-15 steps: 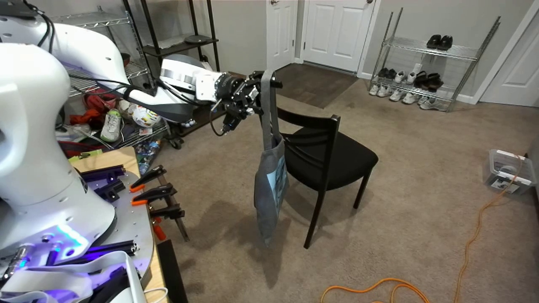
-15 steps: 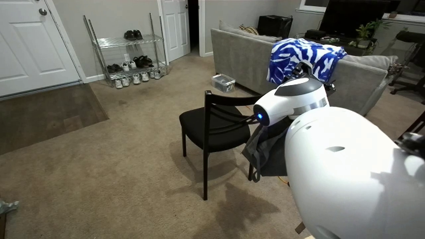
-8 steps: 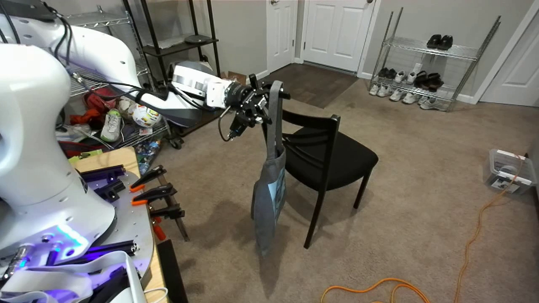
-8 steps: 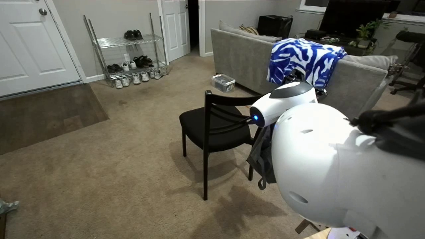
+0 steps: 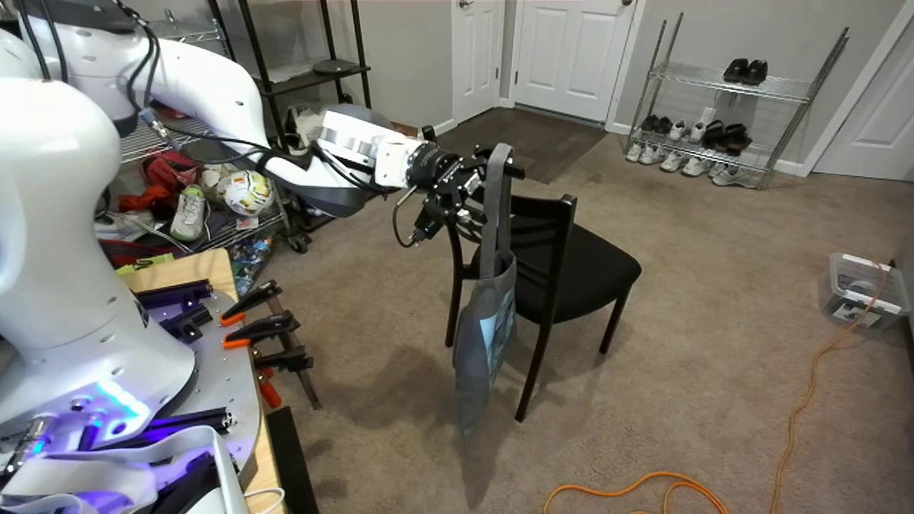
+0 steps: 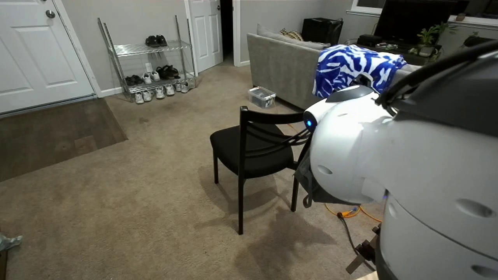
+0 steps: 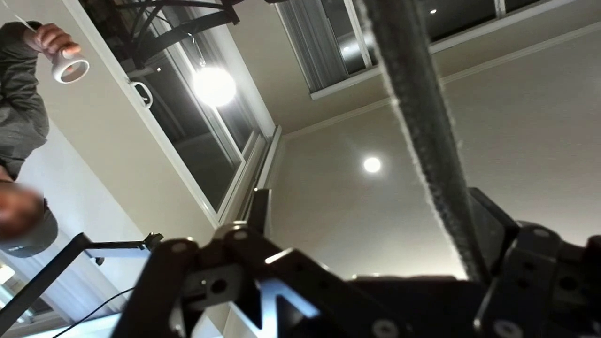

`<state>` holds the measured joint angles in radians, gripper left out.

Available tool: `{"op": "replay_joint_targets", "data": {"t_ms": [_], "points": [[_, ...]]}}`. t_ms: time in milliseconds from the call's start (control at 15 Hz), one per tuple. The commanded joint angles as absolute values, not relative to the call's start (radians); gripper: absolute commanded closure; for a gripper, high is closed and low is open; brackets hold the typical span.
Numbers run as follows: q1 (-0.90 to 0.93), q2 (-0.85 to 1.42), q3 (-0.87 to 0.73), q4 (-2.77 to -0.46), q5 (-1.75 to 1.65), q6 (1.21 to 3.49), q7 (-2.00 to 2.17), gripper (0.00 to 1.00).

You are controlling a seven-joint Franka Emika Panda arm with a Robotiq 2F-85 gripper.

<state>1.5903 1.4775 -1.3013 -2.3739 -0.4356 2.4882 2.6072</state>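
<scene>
Chair (image 5: 580,278) bhd bag (image 5: 484,339), gap btwn bag & clamps (image 5: 264,327)

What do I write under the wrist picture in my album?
A gray bag strap slants past the open gripper, a round light glowing beyond.

This place is the living room of a home: there is a grey sofa (image 6: 286,70) with a blue and white blanket (image 6: 352,64) over its back, a potted plant (image 6: 426,49) near a dark screen (image 6: 408,21), brown carpet (image 6: 151,171), and a rack (image 6: 130,49) of shoes (image 6: 168,72) beside a white door (image 6: 44,50)
</scene>
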Motion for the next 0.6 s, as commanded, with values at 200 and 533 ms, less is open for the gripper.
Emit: {"op": "replay_joint_targets", "data": {"t_ms": [200, 533], "points": [[1.507, 1.477, -1.315, -2.351, -0.427, 2.579, 2.604, 0.00], [1.451, 1.477, -1.308, -2.346, -0.407, 2.671, 2.603, 0.00]]}}
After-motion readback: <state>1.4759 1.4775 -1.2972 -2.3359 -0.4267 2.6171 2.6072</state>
